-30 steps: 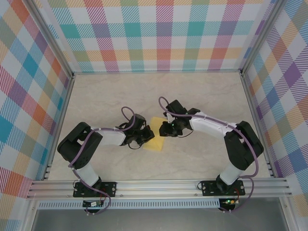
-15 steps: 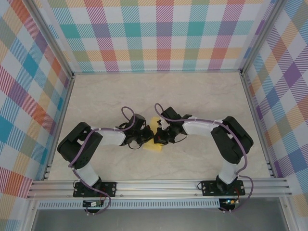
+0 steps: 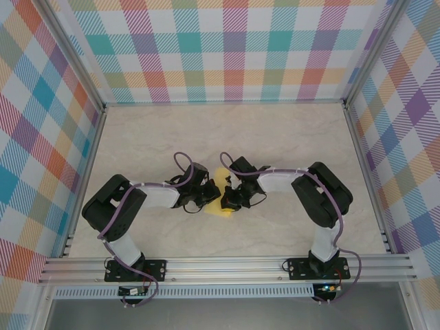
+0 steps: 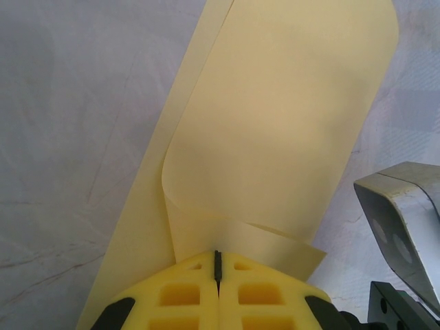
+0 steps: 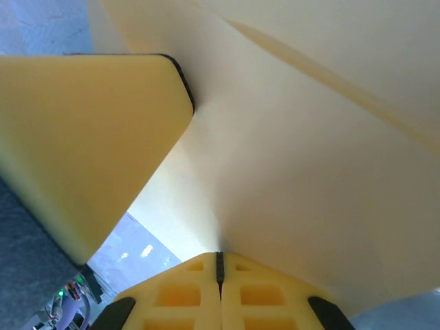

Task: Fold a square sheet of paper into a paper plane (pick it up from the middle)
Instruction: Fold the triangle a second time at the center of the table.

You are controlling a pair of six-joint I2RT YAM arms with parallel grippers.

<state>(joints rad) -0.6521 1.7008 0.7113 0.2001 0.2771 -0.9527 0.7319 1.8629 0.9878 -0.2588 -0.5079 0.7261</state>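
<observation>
Pinched now at 2 places: the square sheet of paper (image 4: pixel 275 124), clamped in the left end effector (image 4: pixel 218 265) and, newly, in the right end effector (image 5: pixel 219 265), closed down from slightly apart after swinging in across the table (image 3: pixel 295 137). No longer flat as 1 second ago; bowed up between the 2 grips. Possibly gripped near the middle, hard to confirm. Looks ready for lifting and a further fold.

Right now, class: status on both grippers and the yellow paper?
Left gripper shut on yellow paper. Right gripper shut on it too. Paper curled between them.
</observation>
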